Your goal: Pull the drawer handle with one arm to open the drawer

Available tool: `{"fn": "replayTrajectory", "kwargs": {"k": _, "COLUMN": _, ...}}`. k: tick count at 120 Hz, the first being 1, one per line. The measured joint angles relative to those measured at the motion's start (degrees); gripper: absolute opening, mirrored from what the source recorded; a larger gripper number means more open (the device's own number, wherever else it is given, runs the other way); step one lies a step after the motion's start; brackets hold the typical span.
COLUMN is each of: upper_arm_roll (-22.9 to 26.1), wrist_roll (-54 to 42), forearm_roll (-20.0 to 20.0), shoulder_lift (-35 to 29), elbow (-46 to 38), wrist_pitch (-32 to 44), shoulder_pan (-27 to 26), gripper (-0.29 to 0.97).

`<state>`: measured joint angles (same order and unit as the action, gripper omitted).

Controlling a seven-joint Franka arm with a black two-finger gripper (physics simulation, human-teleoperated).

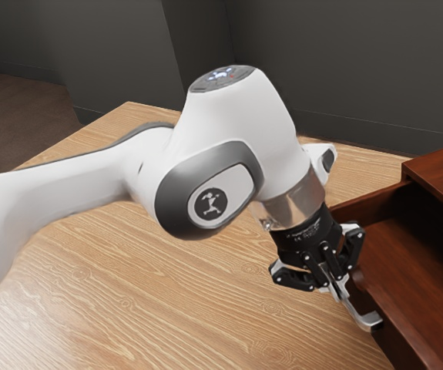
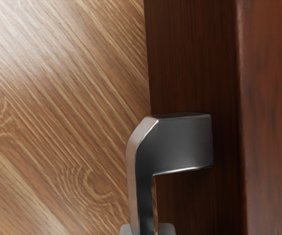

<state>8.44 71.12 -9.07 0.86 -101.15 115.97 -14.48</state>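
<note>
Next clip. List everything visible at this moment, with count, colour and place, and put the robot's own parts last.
table: one, light wood grain, under the arm and the cabinet
cabinet: one, dark reddish-brown wood, at the exterior view's right edge
drawer: one, same dark wood, appears pulled partly out of the cabinet
handle: one, grey metal, on the drawer front
wall: dark grey, behind the table
floor: brown, beyond the table's far corner
arm: one, white and grey, entering from the exterior view's left
hand: one, black, at the handle
</note>
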Motion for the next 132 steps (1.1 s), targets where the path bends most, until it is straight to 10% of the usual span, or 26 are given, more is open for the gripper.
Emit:
{"fn": "replayTrajectory", "kwargs": {"k": 50, "upper_arm_roll": -2.1, "wrist_roll": -0.1, "forearm_roll": -0.7, "shoulder_lift": -1.4, "elbow": -2.0, "wrist_pitch": 0.5, "shoulder_pan": -1.7, "gripper": -0.09}}
{"fn": "replayTrajectory", "kwargs": {"k": 100, "upper_arm_roll": -2.3, "wrist_roll": -0.4, "forearm_roll": -1.0, "shoulder_lift": -4.3, "elbow": -2.9, "wrist_pitch": 0.7, "shoulder_pan": -0.8, "gripper": 0.18}}
{"fn": "replayTrajectory", "kwargs": {"k": 132, "upper_arm_roll": -2.5, "wrist_roll": -0.6, "forearm_roll": -0.7, "shoulder_lift": 2.8, "elbow": 11.3, "wrist_pitch": -4.4, "shoulder_pan": 0.5, "gripper": 0.52}}
